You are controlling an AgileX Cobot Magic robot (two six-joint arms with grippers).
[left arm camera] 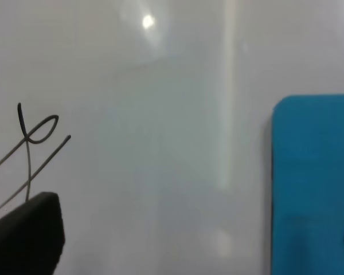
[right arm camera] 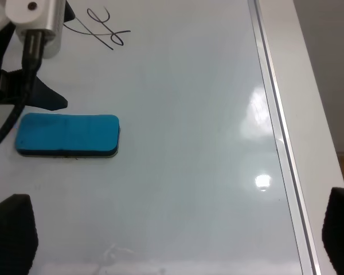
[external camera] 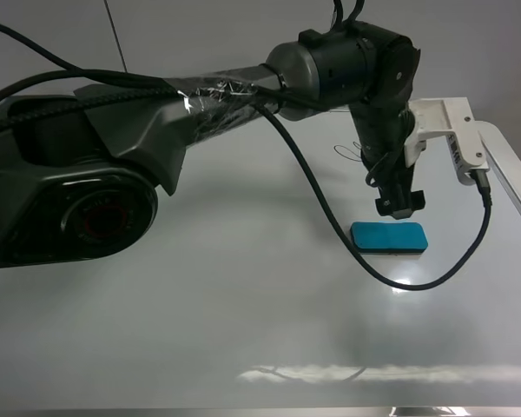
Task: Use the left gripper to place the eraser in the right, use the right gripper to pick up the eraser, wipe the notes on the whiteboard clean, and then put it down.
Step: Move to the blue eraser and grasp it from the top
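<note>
The teal eraser (external camera: 388, 236) lies flat on the whiteboard (external camera: 243, 287), right of the middle. My left gripper (external camera: 399, 205) hangs just above and behind it, open and empty. In the left wrist view the eraser (left arm camera: 315, 183) lies to one side between the spread fingers (left arm camera: 23, 235), with the notes (left arm camera: 31, 137) on the other side. The notes (external camera: 349, 153) show partly behind the left wrist. The right gripper (right arm camera: 175, 240) is open and empty, some way from the eraser (right arm camera: 67, 134). The right wrist view also shows the notes (right arm camera: 103, 28) and the left gripper (right arm camera: 28, 86). The right gripper is outside the exterior view.
The board's silver frame (right arm camera: 275, 126) runs along the right side, with a white ledge beyond it. The left arm's black cable (external camera: 417, 282) loops low over the board in front of the eraser. The bulky left arm (external camera: 113, 165) spans the left part of the view.
</note>
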